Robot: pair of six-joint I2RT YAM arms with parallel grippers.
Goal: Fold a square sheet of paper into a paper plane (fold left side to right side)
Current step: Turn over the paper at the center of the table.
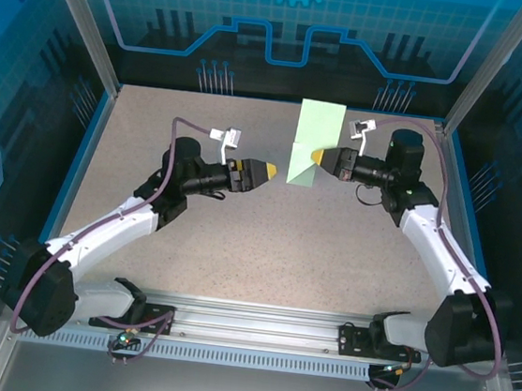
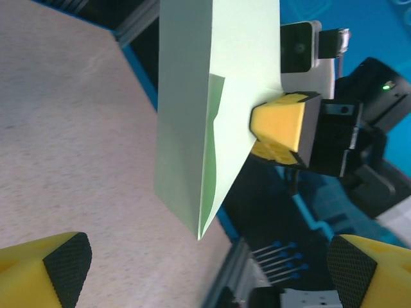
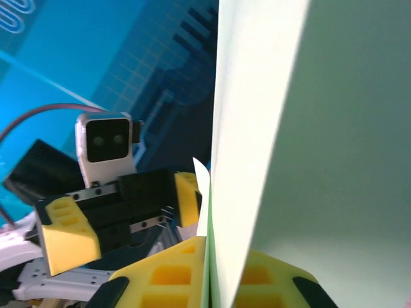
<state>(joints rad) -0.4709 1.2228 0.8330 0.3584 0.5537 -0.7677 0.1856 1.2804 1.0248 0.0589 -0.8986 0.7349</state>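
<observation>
The pale green sheet of paper (image 1: 313, 135) hangs upright above the far middle of the table, folded lengthwise with a pointed lower end (image 2: 200, 234). My right gripper (image 1: 316, 155) is shut on its right edge, and its yellow fingers (image 2: 277, 125) pinch the layers. In the right wrist view the paper (image 3: 308, 128) stands up between the closed fingers of my right gripper (image 3: 218, 279). My left gripper (image 1: 268, 171) is open, a short way left of the paper and not touching it. Its fingertips (image 2: 48, 266) spread wide below the paper, and the left gripper (image 3: 125, 215) faces the sheet.
A speckled beige tabletop (image 1: 237, 240) lies under both arms, bounded by a blue rim (image 1: 75, 174) and metal frame posts (image 1: 83, 15). A metal rail (image 1: 255, 332) runs along the near edge at the arm bases.
</observation>
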